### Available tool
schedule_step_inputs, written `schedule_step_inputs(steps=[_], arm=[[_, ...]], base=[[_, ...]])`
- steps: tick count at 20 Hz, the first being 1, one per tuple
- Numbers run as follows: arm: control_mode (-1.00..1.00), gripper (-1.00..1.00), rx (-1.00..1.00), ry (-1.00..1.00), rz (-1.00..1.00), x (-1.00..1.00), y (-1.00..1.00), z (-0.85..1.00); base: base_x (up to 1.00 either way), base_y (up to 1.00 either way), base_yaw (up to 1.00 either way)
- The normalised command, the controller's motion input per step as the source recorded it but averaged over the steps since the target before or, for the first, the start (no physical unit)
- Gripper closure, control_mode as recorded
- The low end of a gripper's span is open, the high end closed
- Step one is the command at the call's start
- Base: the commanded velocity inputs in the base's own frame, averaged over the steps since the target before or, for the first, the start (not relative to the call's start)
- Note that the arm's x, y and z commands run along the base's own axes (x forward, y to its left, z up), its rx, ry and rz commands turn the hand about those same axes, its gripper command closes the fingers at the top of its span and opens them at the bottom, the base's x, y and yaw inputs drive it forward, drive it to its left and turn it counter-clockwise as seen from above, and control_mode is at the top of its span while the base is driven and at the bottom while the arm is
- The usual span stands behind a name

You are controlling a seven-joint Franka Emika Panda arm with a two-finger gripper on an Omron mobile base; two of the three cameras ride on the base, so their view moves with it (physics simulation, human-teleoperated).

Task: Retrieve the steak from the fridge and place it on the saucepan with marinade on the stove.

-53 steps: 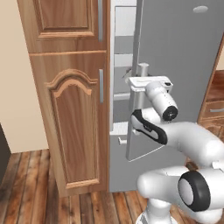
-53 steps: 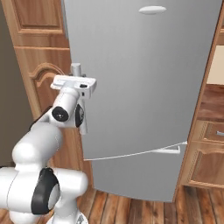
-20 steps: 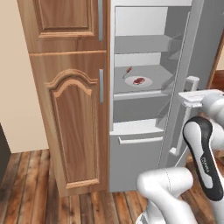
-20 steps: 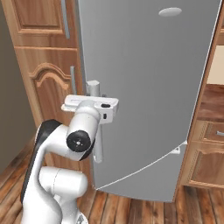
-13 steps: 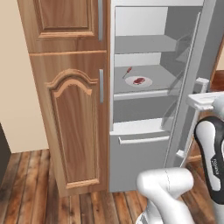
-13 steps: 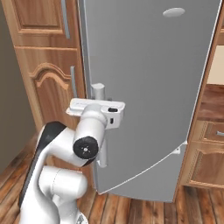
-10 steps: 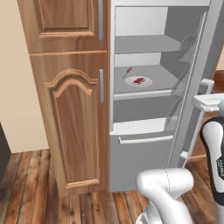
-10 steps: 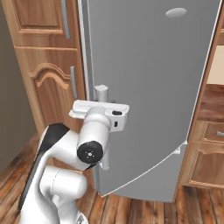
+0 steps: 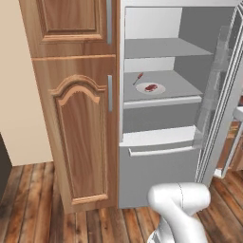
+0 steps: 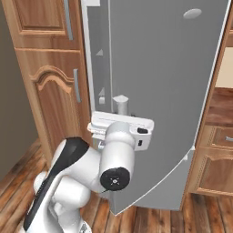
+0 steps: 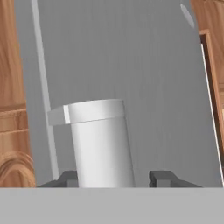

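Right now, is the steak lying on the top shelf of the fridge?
No, the steak lies on a white plate on the second shelf, below the bare top shelf.

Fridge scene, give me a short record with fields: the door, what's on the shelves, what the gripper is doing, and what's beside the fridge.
door: tall grey steel-fronted fridge, door swung wide open
shelf contents: small red raw steak on a round white plate, middle shelf; thin red-tipped stick lies behind the plate
gripper: gripper straddles the vertical silver bar handle on the door's outer face
beside fridge: wooden cabinet with arched panel, to its left
task stage: steak not yet picked up
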Motion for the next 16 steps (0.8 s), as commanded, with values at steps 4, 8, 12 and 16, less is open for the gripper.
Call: schedule_step_inputs(steps=[4,8,12,16], arm=[[-1.0,1.0,0.04,0.0,0.0,-0.29,-0.62,0.11],[-1.0,1.0,0.02,0.0,0.0,-0.26,-0.58,0.07],[-1.0,1.0,0.0,0.0,0.0,-0.22,-0.42,0.0],[-1.0,1.0,0.0,0.0,0.0,-0.07,-0.32,0.0]], base=[[0.0,0.0,0.0],[0.0,0.0,0.0],[0.0,0.0,0.0],[0.0,0.0,0.0]])
